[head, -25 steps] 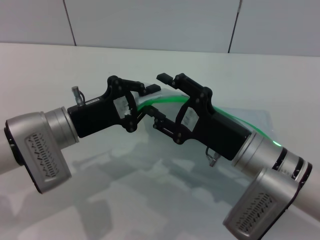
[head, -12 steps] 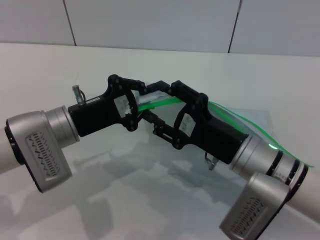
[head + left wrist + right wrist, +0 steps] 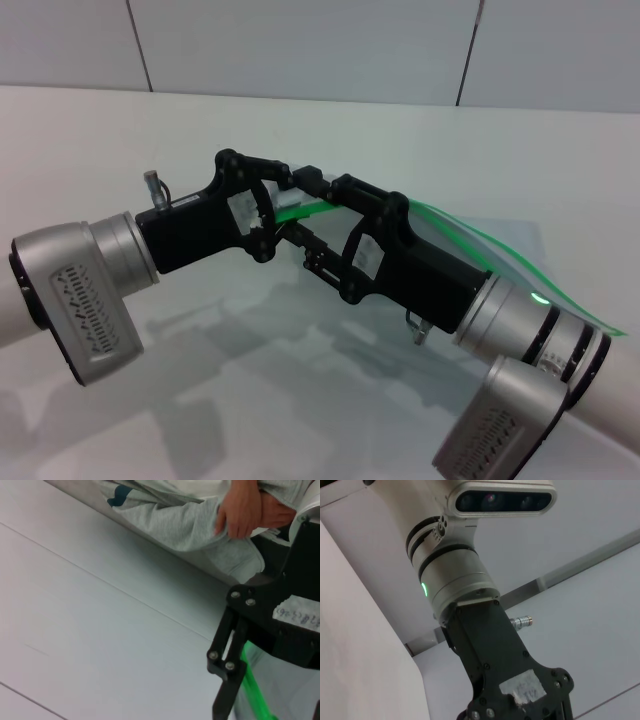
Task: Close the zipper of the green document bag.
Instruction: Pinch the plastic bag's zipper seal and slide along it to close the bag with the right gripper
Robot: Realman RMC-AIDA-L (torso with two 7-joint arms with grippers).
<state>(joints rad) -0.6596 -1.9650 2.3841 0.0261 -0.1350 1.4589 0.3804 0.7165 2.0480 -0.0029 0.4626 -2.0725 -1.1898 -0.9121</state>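
Two grippers meet above the middle of the bench: the left gripper [image 3: 283, 205] pinches and the right gripper [image 3: 315, 215] is closing on the zipper [image 3: 300, 210] of the green document bag [image 3: 490, 248], lifted between them. Black linkages hide the slider. Thin translucent plastic trails toward the right edge.

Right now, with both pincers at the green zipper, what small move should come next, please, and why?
Probably finish closing the right pincer on the zipper: it appears still partly open at the strip beside the left pincer, which seems to anchor the green document bag, whose edge trails right.
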